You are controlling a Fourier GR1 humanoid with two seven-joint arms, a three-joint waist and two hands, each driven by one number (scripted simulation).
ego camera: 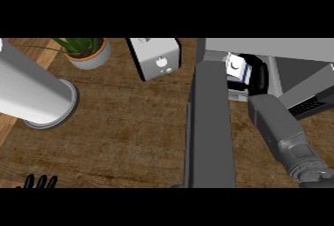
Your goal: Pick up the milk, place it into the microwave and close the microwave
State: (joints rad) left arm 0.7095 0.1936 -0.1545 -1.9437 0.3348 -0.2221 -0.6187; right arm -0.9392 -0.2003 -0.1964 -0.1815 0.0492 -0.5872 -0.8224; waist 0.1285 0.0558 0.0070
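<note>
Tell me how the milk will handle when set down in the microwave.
The milk looks like a flat-sided white and blue carton, so it likely won't roll. The right hand curls round it at the opening of the microwave; carton walls probably give slightly when squeezed. Most of it is hidden, so whether it tips easily is unclear.

Brown wood-grain counter [130, 132] fills the frame. Directly on it: big grey-white cylinder [32, 88] at left edge, potted plant [88, 55] upper left, white box [158, 59] top centre, microwave [274, 46] upper right, its door open.
</note>
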